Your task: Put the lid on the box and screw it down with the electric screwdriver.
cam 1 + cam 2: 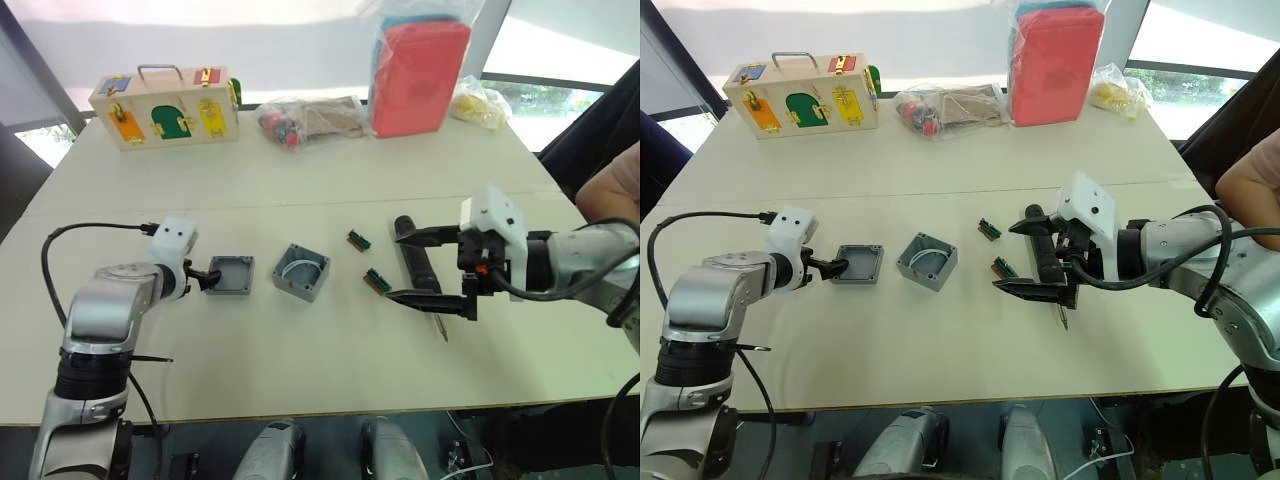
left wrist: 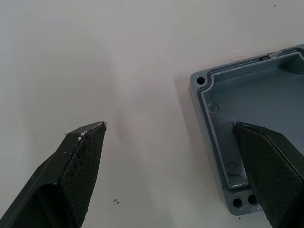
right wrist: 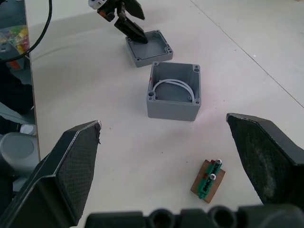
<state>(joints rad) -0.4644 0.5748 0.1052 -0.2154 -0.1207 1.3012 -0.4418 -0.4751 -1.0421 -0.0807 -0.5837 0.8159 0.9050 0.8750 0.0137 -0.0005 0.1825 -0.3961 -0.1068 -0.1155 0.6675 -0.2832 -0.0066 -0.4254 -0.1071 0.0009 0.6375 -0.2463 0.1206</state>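
Cream table (image 1: 300,370), box (image 1: 302,272) near its centre, upright, mouth up, white wire coiled inside. Lid (image 1: 229,275) lies just left of box, hollow side up, not touching it. Left gripper (image 1: 212,279) at lid's far-from-box edge, fingers spread, one over the rim, nothing clamped. Electric screwdriver (image 1: 416,268) lies flat well right of box, past two small green connectors (image 1: 377,281). Right gripper (image 1: 425,266) released, fingers open high above the table.
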